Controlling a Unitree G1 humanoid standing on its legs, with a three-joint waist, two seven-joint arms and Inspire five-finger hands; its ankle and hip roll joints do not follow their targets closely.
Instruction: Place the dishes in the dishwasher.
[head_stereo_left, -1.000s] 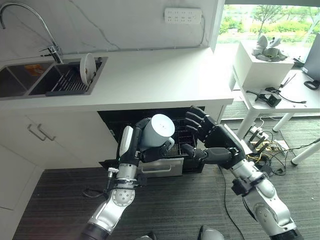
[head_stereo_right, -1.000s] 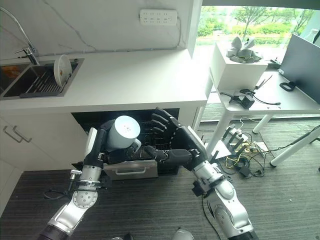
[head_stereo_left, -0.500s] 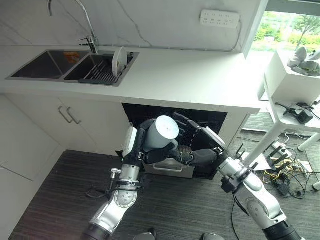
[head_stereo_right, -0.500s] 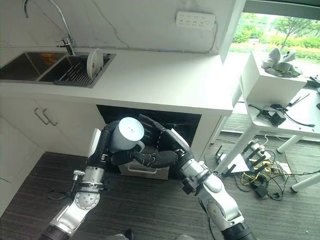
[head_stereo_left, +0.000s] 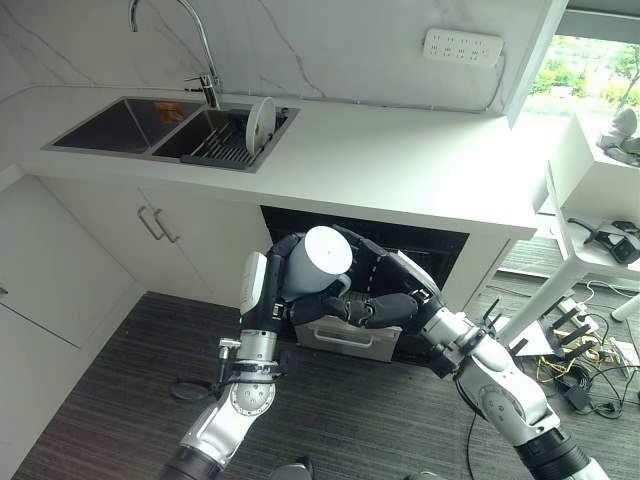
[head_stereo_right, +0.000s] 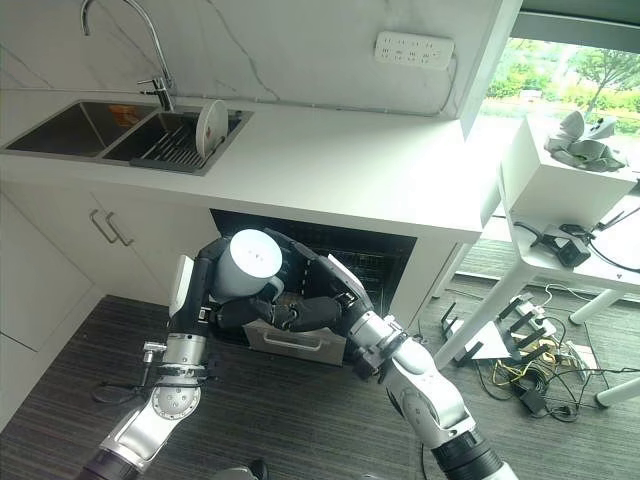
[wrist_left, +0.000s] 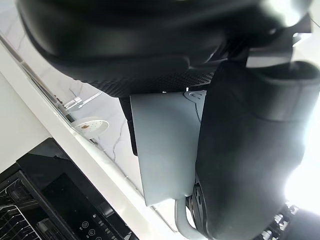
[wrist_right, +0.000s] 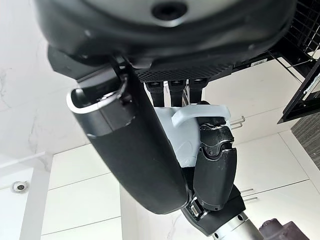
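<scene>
A pale grey mug (head_stereo_left: 318, 259) is held up in front of the open dishwasher (head_stereo_left: 420, 250), tipped so its base faces me. My left hand (head_stereo_left: 288, 296) is shut on it, fingers and thumb round its body (wrist_left: 165, 145). My right hand (head_stereo_left: 388, 292) has come in from the right. Its fingers (wrist_right: 175, 91) lie fairly straight along the mug's far side and its thumb reaches under the mug, next to the left thumb. The mug's handle (wrist_right: 200, 114) shows between the two hands. A white plate (head_stereo_left: 260, 120) stands upright in the sink's rack.
The dishwasher's lower rack (head_stereo_left: 352, 338) is pulled out just below the hands. The white counter (head_stereo_left: 400, 150) overhangs the opening. A double sink (head_stereo_left: 110, 125) with a tap sits to the left, cabinet doors (head_stereo_left: 150, 225) below it. A white table (head_stereo_right: 590, 215) and cables are at the right.
My right hand has moved left from beside the mug to lie against it, its fingers still spread. The camera has shifted, so the whole scene has slid right.
</scene>
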